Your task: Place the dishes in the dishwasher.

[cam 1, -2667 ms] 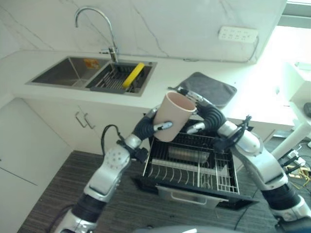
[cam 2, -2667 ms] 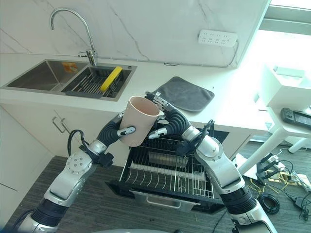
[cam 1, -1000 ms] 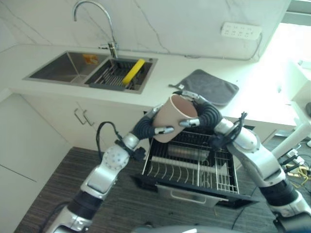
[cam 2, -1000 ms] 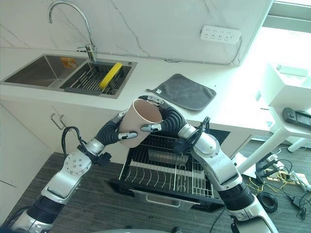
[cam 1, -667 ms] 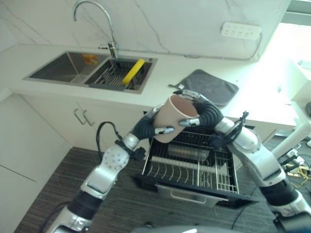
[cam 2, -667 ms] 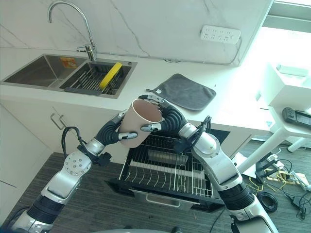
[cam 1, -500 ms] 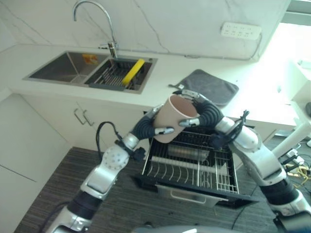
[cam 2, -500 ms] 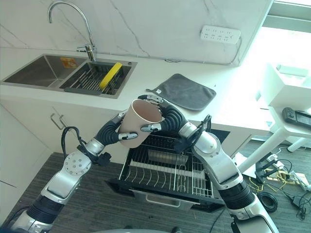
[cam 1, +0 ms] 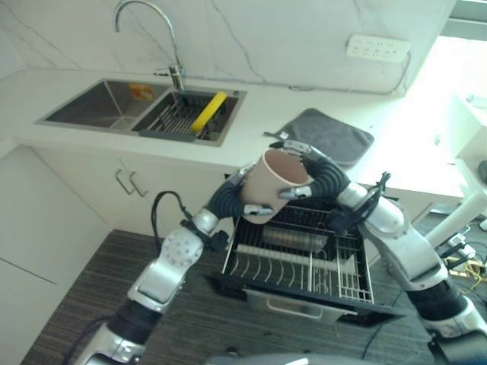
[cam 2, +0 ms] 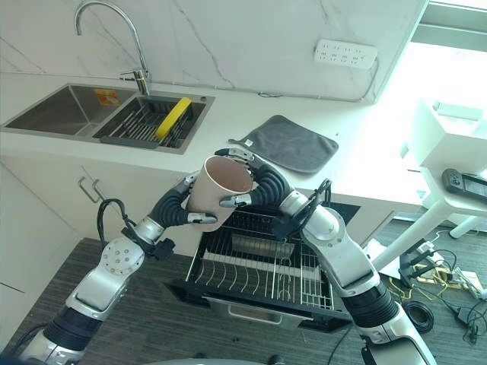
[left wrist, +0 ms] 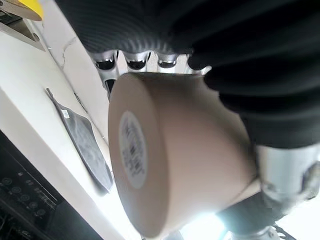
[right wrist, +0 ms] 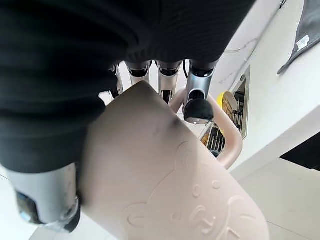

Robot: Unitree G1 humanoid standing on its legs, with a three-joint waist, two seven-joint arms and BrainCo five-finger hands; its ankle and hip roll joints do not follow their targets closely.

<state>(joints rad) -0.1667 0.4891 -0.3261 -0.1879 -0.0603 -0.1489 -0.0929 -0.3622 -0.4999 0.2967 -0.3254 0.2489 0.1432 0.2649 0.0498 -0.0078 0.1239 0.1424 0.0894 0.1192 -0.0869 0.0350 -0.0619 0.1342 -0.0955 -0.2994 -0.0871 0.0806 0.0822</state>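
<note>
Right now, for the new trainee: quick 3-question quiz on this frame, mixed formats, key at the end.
1. True or false: the beige cup rests in the dishwasher rack.
2. Which hands grip the cup? A) left hand alone B) right hand alone C) both
3. Fill in: the yellow item lies in the ___.

Key: 1 false, it is held up above the rack; 2 C; 3 sink, in its right-hand basin.

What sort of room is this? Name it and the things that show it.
Most likely a home kitchen. A steel sink with a curved faucet is set in a white countertop, and below it a dishwasher rack stands pulled out. Both hands hold a beige cup above it.
</note>
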